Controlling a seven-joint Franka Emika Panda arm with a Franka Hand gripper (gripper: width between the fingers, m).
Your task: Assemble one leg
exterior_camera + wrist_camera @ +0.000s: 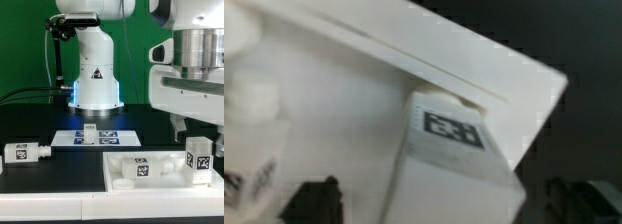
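A white leg (200, 157) with a black-and-white tag stands upright at the corner of the flat white rimmed panel (165, 180), at the exterior view's right. My gripper (198, 135) hangs just above it. In the wrist view the leg (452, 150) lies between my two dark fingertips (317, 198), with a gap showing on at least one side. The gripper (438, 205) looks open around the leg. The panel's corner (491, 70) shows behind the leg.
A second tagged leg (26, 153) lies on the black table at the exterior view's left. Another tagged piece (143, 170) sits on the panel. The marker board (100, 138) lies before the robot base (96, 80), with a small white part (90, 129) on it.
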